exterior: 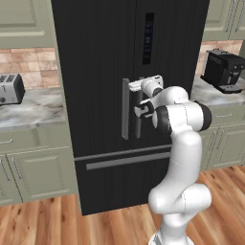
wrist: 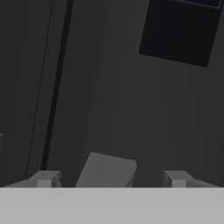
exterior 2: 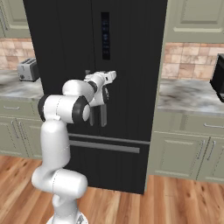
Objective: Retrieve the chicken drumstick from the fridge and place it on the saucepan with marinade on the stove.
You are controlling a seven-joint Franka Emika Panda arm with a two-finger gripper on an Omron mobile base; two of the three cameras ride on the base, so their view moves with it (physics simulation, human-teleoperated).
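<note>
Hand view: gripper (wrist: 109,179) is right up against the fridge (wrist: 109,96) door, fingertips (wrist: 46,178) set wide apart with the top end of a grey handle (wrist: 107,170) sitting between them, not touching either one as far as I can tell. Dark door panel (wrist: 181,33) shows upper right, door seam runs down the left. Left base view: fridge (exterior: 100,72) doors both shut, arm reaches forward at mid height, gripper (exterior: 139,93) at the upper end of the right-hand door's handle (exterior: 139,119), just beside the left-hand door's handle (exterior: 125,109). Right base view: same pose, gripper (exterior 2: 105,83) at the top of the handle (exterior 2: 103,114); jaws hidden by the wrist there. Toaster (exterior: 10,88) on the counter (exterior: 33,110) left of the fridge, black coffee machine (exterior: 222,71) on the counter to its right.
</note>
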